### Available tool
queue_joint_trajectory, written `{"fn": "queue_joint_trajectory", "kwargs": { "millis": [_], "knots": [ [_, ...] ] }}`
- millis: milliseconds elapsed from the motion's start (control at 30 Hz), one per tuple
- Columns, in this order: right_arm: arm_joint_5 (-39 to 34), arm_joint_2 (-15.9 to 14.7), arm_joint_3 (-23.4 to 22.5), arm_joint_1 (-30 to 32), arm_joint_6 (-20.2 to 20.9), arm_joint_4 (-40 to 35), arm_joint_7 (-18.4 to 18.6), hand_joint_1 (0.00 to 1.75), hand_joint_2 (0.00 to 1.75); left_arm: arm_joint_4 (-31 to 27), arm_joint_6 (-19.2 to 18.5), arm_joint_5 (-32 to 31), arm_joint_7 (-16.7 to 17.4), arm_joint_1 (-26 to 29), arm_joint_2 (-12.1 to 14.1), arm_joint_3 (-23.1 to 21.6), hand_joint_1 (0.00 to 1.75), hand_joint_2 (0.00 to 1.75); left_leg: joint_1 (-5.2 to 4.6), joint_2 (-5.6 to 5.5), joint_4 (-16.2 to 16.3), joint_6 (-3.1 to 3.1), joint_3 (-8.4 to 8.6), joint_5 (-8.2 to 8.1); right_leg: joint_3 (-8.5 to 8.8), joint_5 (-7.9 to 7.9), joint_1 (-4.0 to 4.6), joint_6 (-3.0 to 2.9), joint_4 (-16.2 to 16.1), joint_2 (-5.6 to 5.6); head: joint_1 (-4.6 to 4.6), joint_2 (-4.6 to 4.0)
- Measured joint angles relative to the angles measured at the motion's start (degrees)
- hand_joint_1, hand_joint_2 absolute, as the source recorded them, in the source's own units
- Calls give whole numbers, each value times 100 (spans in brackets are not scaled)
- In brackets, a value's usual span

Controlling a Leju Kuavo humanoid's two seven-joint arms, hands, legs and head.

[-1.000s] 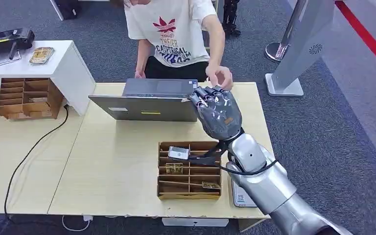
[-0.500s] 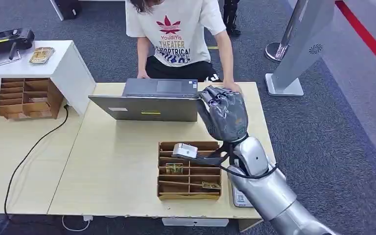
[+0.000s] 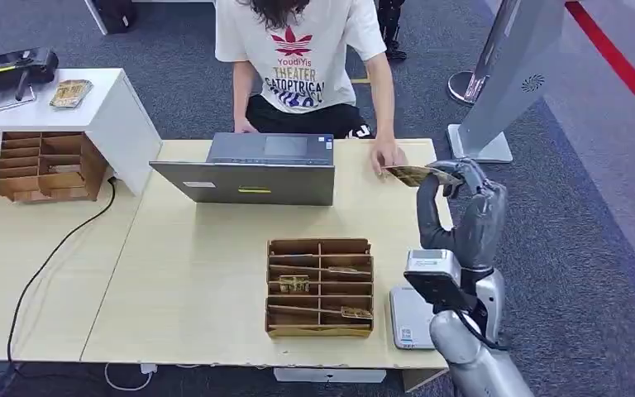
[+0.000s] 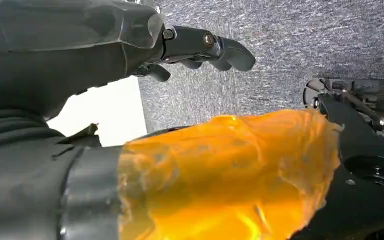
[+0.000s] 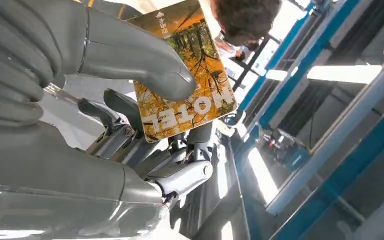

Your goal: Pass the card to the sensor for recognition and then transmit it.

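My right hand (image 3: 473, 213) is raised over the table's far right corner and pinches a yellow-orange card (image 3: 413, 174), held roughly flat with its free end toward the person. In the right wrist view the thumb (image 5: 130, 60) presses on the card (image 5: 200, 95), printed with autumn trees and the word HOTEL. The person's hand (image 3: 385, 157) rests on the table right at the card's far end. The flat grey-white sensor (image 3: 408, 318) lies on the table's near right corner, below my forearm. My left hand (image 4: 130, 45) hangs over grey carpet with its dark fingers (image 4: 215, 47) stretched out and nothing in them.
A wooden compartment box (image 3: 320, 286) with a few cards stands left of the sensor. An open laptop (image 3: 252, 169) faces the person seated behind the table (image 3: 190, 273). A second wooden box (image 3: 45, 165) and a white cabinet (image 3: 107, 107) are far left; a grey stand (image 3: 496, 83) rises at right.
My right arm swung right from above the laptop's corner and turned its wrist, so the card now shows, held out flat. The person's hand dropped from my fingers to the table.
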Motion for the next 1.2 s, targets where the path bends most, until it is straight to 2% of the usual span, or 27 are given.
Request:
{"fn": "queue_joint_trajectory", "kwargs": {
  "millis": [200, 300, 400, 467, 567, 800, 900, 1067, 1200],
  "knots": [
    [-147, 0, -138, 101, 44, -199, -46, 175, 175, 0, 0, 2, 0, -7, -4, 0, 0, 0, 1, 0, 0, 0, 0, 1, 0, 0, 0, 0, 1, 0, 0, 0],
    [-867, 13, -273, 217, 352, -312, -212, 175, 175, 0, 0, 31, -15, -9, -4, 4, 0, 0, 0, -1, 0, 0, -1, 1, 0, 0, 0, 0, 1, -1, 2, 0],
    [-1800, 72, -457, 380, 871, -428, -359, 175, 175, 0, 0, 133, -42, -4, 0, 20, 0, 0, 0, -1, -1, 0, -3, 0, 0, 0, 0, 0, 1, -1, 2, 0],
    [-2431, 151, -540, 480, 1219, -502, -396, 175, 175, 0, -2, 221, -96, -1, 4, 63, 0, 0, 0, -1, -1, 0, -4, 0, 0, 0, 0, 0, 1, -1, 2, 0],
    [-2956, 290, -564, 567, 1479, -577, -391, 175, 175, 0, -15, 325, -146, 21, 30, 164, 0, 0, 1, 0, -1, 0, -2, 0, 0, -1, 0, 0, 1, 0, 0, 0],
    [-3515, 468, -564, 776, 1672, -693, -295, 175, 175, 0, -44, 442, -205, 97, 98, 313, 0, 0, 1, -1, -3, -1, -2, 0, 0, -2, 1, -1, 1, 0, 2, 0],
    [-3749, 468, -564, 856, 1817, -697, -144, 175, 175, 0, -68, 516, -219, 101, 109, 369, 0, 0, 1, -1, -3, -1, -2, 0, 0, -2, 1, -1, 1, -1, 2, 0],
    [-4525, 435, -579, 1195, 2282, -642, 153, 175, 175, 0, -79, 627, -243, 139, 144, 483, 0, 0, 0, -1, -3, -1, -3, 0, 0, -4, 1, 2, 0, -2, 0, 0],
    [-4730, 367, -627, 1446, 2382, -478, 251, 175, 175, 0, -76, 710, -243, 152, 166, 579, 0, 0, 0, -1, -3, 0, -3, -1, 0, -5, 1, 3, 0, -2, 0, 0]
  ]
}}
